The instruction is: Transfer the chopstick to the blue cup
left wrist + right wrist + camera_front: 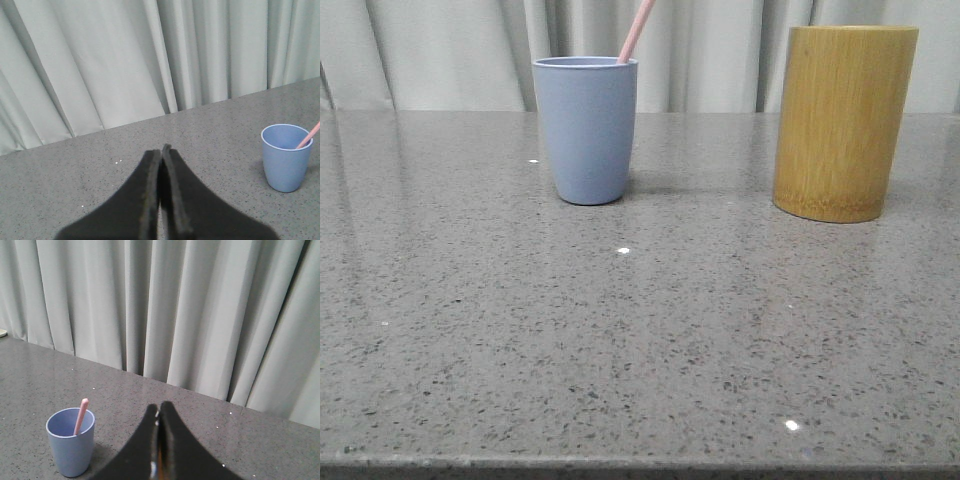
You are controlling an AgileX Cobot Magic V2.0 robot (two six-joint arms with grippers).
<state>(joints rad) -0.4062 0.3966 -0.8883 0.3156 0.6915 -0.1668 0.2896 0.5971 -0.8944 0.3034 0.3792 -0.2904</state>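
Observation:
The blue cup (586, 130) stands upright on the grey stone table, left of centre at the back. A pale pink chopstick (636, 30) leans inside it, its top rising past the rim to the right. In the left wrist view the blue cup (285, 157) sits off to one side with the chopstick (310, 136) resting on its rim; my left gripper (162, 150) is shut, empty, well apart from it. In the right wrist view the blue cup (71, 441) holds the chopstick (81, 415), and my right gripper (159, 407) is shut beside it, holding nothing.
A tall yellow-brown bamboo holder (843, 122) stands at the back right of the table (640, 330). Pale grey curtains (450, 50) hang behind the table's far edge. The near half of the speckled tabletop is bare stone.

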